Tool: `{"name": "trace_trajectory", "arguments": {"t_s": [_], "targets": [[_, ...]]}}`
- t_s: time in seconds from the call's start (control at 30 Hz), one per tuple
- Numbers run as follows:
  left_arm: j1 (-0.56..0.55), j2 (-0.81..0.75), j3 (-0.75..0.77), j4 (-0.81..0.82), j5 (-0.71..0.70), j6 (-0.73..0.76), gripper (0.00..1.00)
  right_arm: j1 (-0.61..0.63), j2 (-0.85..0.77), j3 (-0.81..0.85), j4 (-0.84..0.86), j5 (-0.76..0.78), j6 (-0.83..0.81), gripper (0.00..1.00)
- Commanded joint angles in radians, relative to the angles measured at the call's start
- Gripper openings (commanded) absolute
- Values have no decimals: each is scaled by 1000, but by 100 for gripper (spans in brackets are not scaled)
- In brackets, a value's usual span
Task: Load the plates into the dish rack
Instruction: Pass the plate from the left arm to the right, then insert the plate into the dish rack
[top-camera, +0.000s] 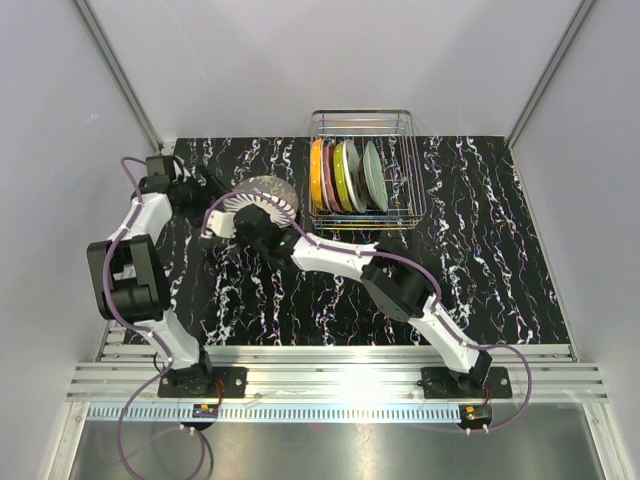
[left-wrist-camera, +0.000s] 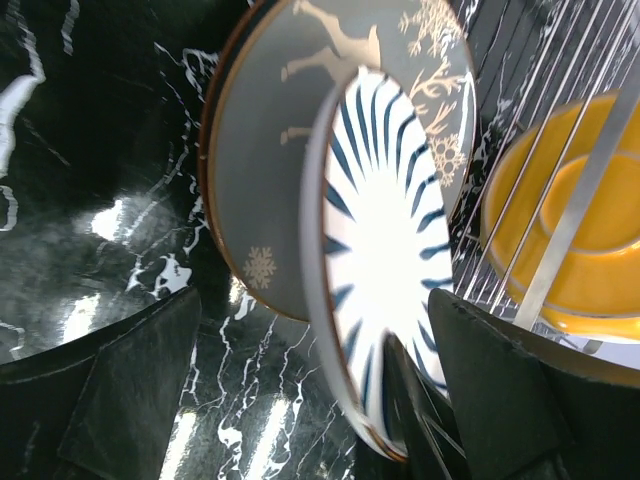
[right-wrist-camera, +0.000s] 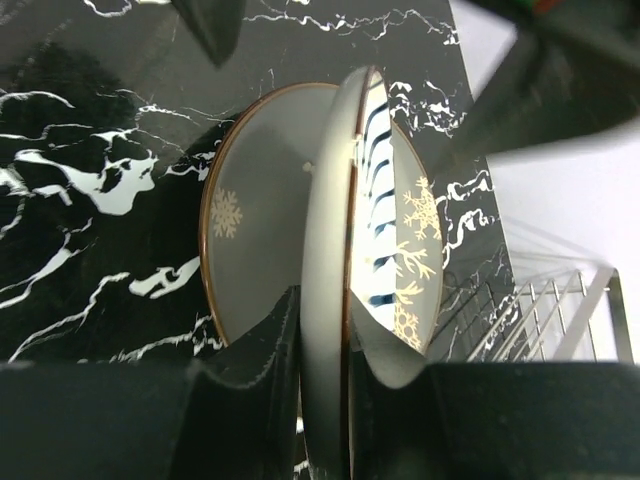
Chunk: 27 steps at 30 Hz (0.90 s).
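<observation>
A white plate with dark blue stripes (right-wrist-camera: 330, 230) stands on edge, tilted up off a grey-brown deer plate (right-wrist-camera: 255, 240) that lies flat on the table. My right gripper (right-wrist-camera: 325, 320) is shut on the striped plate's near rim, one finger on each face. My left gripper (left-wrist-camera: 320, 400) is open, with its fingers (left-wrist-camera: 130, 400) wide on either side of the striped plate (left-wrist-camera: 385, 250) and not touching it. In the top view both grippers (top-camera: 210, 185) (top-camera: 258, 228) meet at these two plates (top-camera: 262, 203), left of the dish rack (top-camera: 400, 135).
The wire dish rack (left-wrist-camera: 560, 200) holds several plates upright, an orange one (top-camera: 317, 175) at its left end and a pale green one (top-camera: 375, 178) at the right. The black marbled table (top-camera: 480, 250) has white walls on three sides.
</observation>
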Motion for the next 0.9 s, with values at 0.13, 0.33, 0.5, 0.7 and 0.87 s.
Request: {"name": "trace_trajectory", "arguments": {"t_s": [0.13,0.33,0.5,0.7,0.87], "targets": [[49,-90,16,4,-49,23,99,33,-284,-104,148,11,8,0],[72,-112,21,-1,-64,38,99,73,-474,-244,170,-15,97,0],[76,-133,21,-10,-95,54,99,79,-612,-337,170,-38,197,0],[76,-150,16,1,-78,55,99,79,-806,-442,239,9,344,0],[72,-161,4,9,-89,51,99,73,-933,-468,247,133,364,0]]}}
